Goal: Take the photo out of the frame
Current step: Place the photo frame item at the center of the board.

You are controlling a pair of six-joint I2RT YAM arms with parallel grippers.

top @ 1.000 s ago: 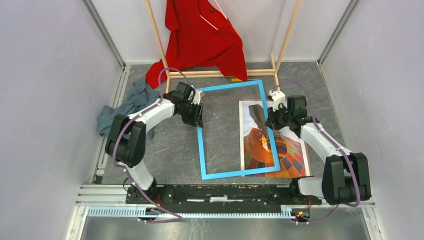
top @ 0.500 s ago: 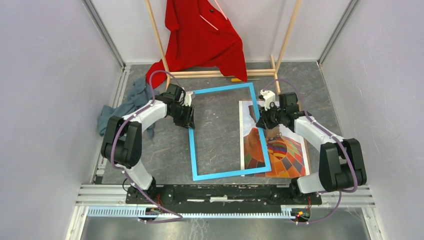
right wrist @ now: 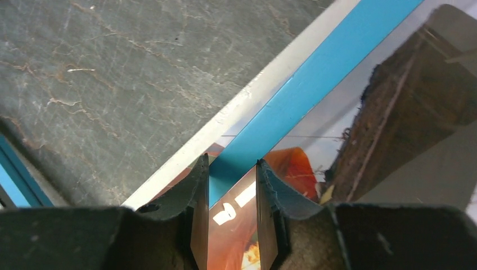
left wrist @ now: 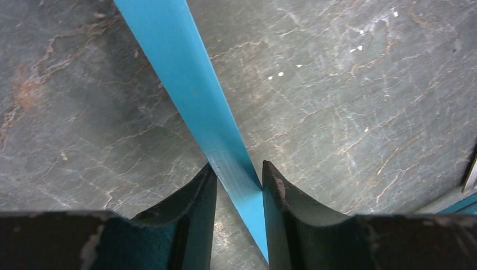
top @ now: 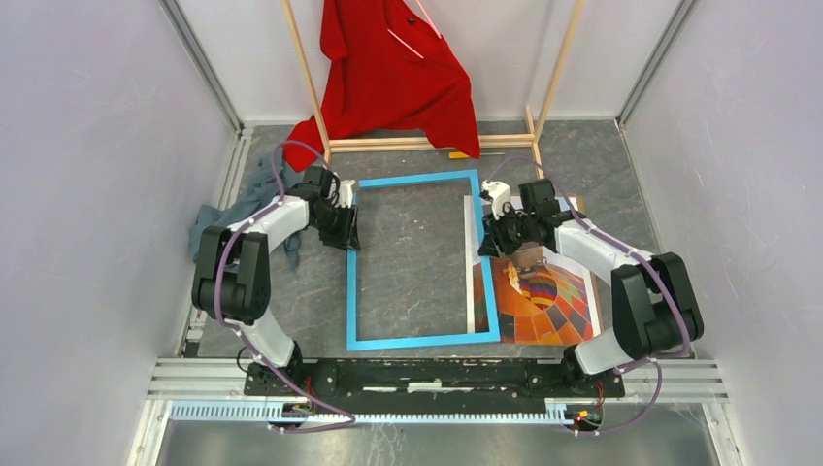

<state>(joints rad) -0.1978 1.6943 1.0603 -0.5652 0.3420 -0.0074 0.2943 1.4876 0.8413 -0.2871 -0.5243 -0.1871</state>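
Across the worktop [top: 417,243], the frame [top: 424,342] sits left of the photo [top: 548,306], which is mostly out, with only its left strip under the right rail. My left end effector [left wrist: 236,171] and right end effector [right wrist: 232,169] each clench a rail. I judge only sliding clear is left.

You work in a robot lab test cell, not a home. Plain pale panels [top: 87,194] close off the left, right and far sides, aluminium profiles [top: 201,63] run up the corners, and a black mounting bar [top: 427,373] crosses the near edge. On the stone-look tabletop [top: 621,175], a wooden clothes rack [top: 557,68] with a red shirt [top: 398,68] stands at the far side.
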